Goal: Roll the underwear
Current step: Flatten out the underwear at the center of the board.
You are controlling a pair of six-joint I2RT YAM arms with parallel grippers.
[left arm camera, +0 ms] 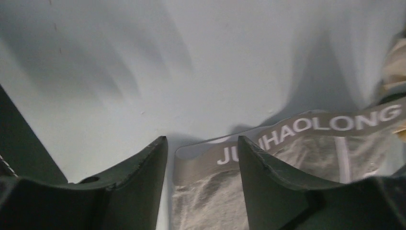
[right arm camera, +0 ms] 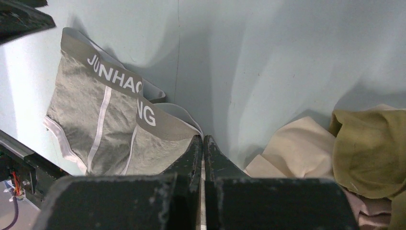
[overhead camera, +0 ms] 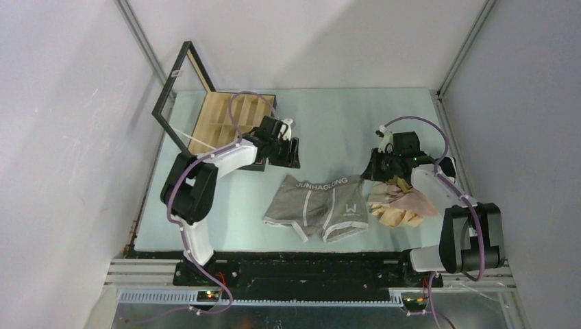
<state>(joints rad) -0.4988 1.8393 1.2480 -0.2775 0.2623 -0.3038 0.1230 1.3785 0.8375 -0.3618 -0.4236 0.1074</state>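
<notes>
Left pincer (left arm camera: pixel 201 143) spread, empty, above waistband of grey briefs (overhead camera: pixel 318 209); right pincer (right arm camera: pixel 203 140) pressed together. Briefs flat, white-trimmed; beige pile (overhead camera: pixel 401 205) just right of them.

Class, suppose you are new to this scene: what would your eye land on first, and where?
The grey cotton briefs with a lettered waistband lie spread flat in the middle. To their right sits a crumpled heap of beige, pink and olive cloth garments; at the far left stands an open black-framed wooden box with compartments.
</notes>
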